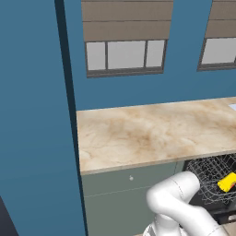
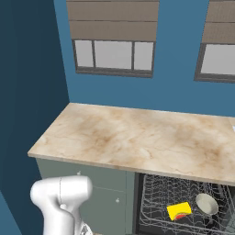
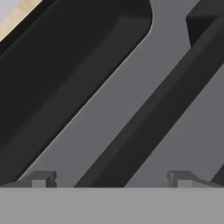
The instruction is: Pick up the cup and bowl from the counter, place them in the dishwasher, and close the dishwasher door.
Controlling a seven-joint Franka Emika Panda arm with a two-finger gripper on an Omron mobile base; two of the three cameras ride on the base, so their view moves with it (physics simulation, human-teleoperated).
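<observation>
The yellow cup [image 2: 179,210] lies on its side in the wire rack [image 2: 153,193] of the open dishwasher, and the pale grey bowl [image 2: 207,203] rests just right of it. From the other side the cup [image 1: 228,182] shows in the rack [image 1: 209,173] under the counter [image 1: 152,133] edge. My gripper [image 3: 111,179] is open, its fingertips [image 3: 43,178] wide apart, close against the dark grey dishwasher door [image 3: 109,100]. The door's black bar handle [image 3: 144,127] runs diagonally up from between the tips. Nothing is held.
The marbled counter [image 2: 137,137] runs along a blue wall with windows. Grey-green cabinet fronts [image 1: 124,193] stand left of the dishwasher. A tall blue panel [image 1: 32,115] closes off the left. My white arm [image 1: 184,207] reaches low to the right.
</observation>
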